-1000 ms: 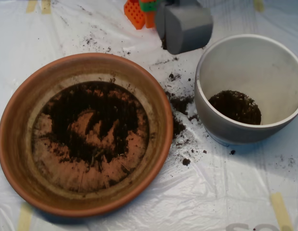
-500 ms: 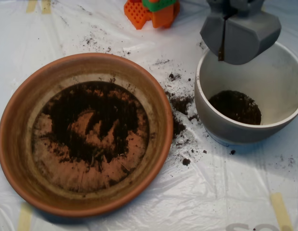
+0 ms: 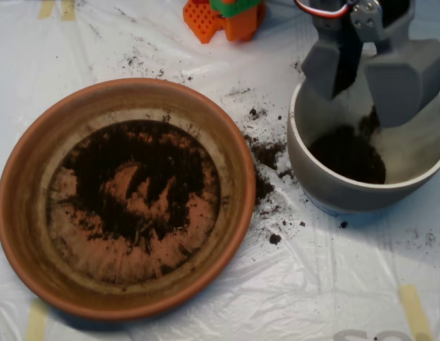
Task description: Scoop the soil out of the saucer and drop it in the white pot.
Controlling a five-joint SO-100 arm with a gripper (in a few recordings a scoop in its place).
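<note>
Bright, glary sheeting; soft focus.

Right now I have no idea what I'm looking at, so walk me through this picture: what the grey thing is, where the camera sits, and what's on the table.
The camera is fixed above the table, looking straight down. The grey thing at top right is the scoop on a small robot arm: two shell halves, here spread apart over the white pot. Dark soil lies in the pot's bottom, with some falling beneath the scoop. At left sits a wide terracotta saucer with a thin layer of soil left in it. Spilled crumbs dot the plastic sheet between the two. Orange and green plastic parts sit at the top edge.
</note>
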